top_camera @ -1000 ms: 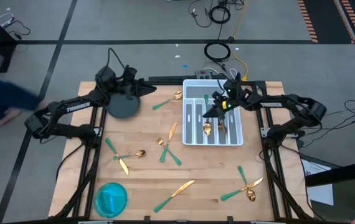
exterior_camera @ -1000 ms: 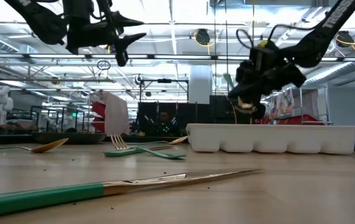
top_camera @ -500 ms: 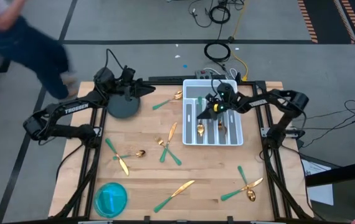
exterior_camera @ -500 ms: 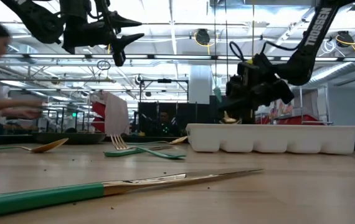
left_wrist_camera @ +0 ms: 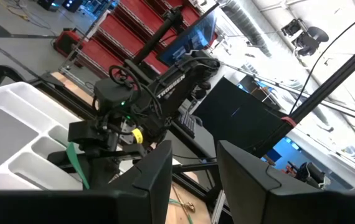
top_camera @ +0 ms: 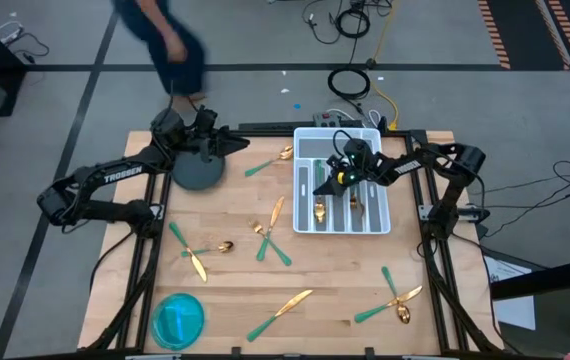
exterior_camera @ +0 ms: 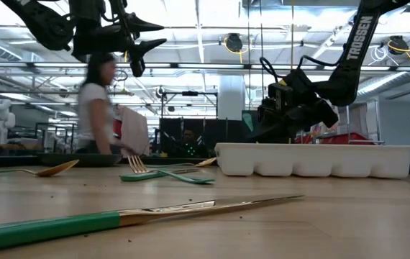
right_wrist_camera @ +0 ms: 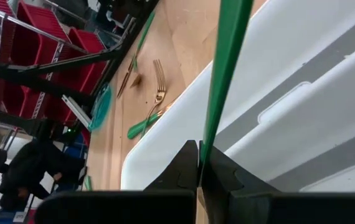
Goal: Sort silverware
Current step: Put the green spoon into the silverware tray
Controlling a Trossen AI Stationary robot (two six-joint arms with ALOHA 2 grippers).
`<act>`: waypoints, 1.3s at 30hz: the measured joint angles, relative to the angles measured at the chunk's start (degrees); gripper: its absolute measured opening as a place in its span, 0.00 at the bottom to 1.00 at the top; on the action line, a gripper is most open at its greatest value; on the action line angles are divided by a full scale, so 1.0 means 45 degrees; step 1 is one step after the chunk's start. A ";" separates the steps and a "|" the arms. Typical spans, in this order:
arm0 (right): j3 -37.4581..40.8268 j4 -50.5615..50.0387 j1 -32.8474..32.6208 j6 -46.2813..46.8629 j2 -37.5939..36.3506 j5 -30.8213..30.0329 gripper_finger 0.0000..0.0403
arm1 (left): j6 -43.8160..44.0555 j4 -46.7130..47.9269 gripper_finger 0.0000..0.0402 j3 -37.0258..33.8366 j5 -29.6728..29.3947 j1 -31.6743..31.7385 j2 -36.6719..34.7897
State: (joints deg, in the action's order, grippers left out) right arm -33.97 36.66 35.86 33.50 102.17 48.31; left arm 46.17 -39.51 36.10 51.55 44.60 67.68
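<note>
A light, stiff, slippery utensil (right_wrist_camera: 224,74) is judged best taken mid-handle, as it is pinched by the right claw (right_wrist_camera: 198,163) over the tray (top_camera: 381,218), centre-right.

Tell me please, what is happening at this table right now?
The robot is sorting silverware into a white tray. The right gripper, over the tray, is shut on a green-handled piece; its head is not clearly visible. The left gripper hangs open above the far left of the table, holding nothing. More forks, spoons and knives lie scattered on the wood, for example a knife near the front. A blue bowl sits at the front left.
</note>
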 joint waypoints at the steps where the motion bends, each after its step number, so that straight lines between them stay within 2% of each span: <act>1: -0.0009 -0.0080 0.0000 -0.0023 0.0000 0.0000 0.00 | -0.0002 0.0000 0.33 0.0000 0.0000 0.0002 0.0000; 13: -0.0041 -0.0620 -0.0010 -0.0337 -0.0015 -0.0058 0.02 | 0.0005 0.0000 0.33 0.0015 0.0051 0.0005 0.0000; 26: -0.0022 -0.0731 0.0010 -0.0297 -0.0015 -0.0111 0.16 | 0.0012 0.0000 0.33 0.0017 0.0160 0.0004 0.0000; 33: -0.0018 -0.0944 0.0005 -0.0195 -0.0037 -0.1121 0.23 | 0.0049 0.0000 0.33 0.0019 0.0160 0.0005 0.0000; 39: 0.0002 -0.1008 0.0191 -0.0149 -0.0136 -0.1326 0.30 | 0.0139 0.0000 0.33 0.0019 0.0182 0.0005 0.0000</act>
State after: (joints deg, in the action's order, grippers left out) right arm -33.95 32.12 36.72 32.83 101.56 42.35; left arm 46.80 -39.51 36.18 52.37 44.62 67.68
